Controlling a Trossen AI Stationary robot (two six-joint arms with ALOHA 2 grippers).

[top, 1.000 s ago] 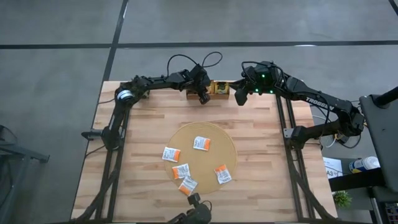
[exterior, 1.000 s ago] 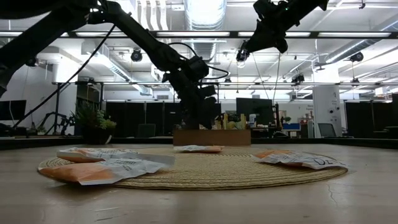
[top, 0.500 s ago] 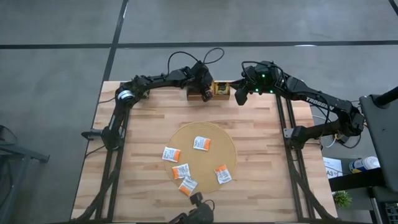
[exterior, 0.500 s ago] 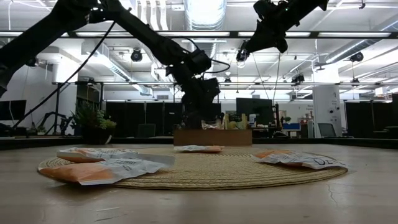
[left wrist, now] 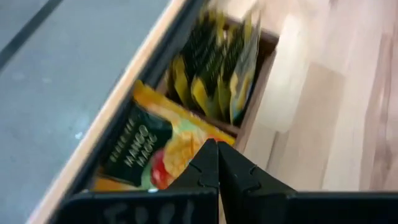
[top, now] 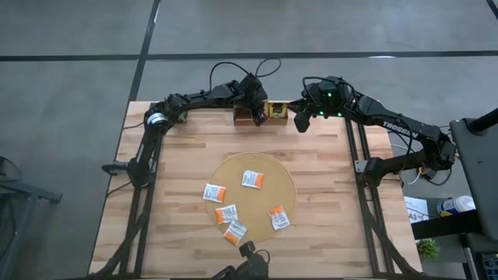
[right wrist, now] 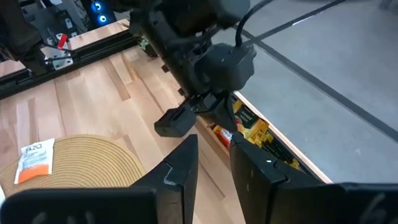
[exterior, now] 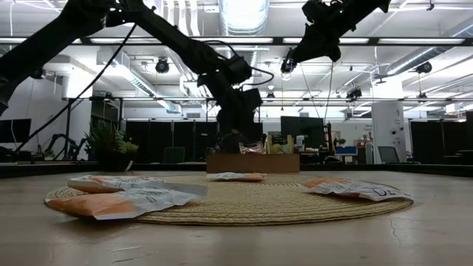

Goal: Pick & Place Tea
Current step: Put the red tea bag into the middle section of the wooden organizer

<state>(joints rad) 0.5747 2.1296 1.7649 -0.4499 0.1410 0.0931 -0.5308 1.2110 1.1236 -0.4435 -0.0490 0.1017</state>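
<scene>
From above, five tea sachets (top: pixel 250 179) lie on the round mat (top: pixel 288 187); the left gripper (top: pixel 257 119) hangs over the wooden tray (top: pixel 276 112), the right gripper (top: pixel 300 121) just beside it. At table height, sachets (exterior: pixel 122 201) rest flat on the mat. The left wrist shows its fingers (left wrist: pixel 211 168) pressed together above a green-and-yellow sachet (left wrist: pixel 146 149). The right wrist shows its fingers (right wrist: pixel 180 165) slightly apart, empty

pale wooden table (top: pixel 187 155), woven straw mat (top: pixel 276 183), glossy sachets (top: pixel 251 179)
</scene>
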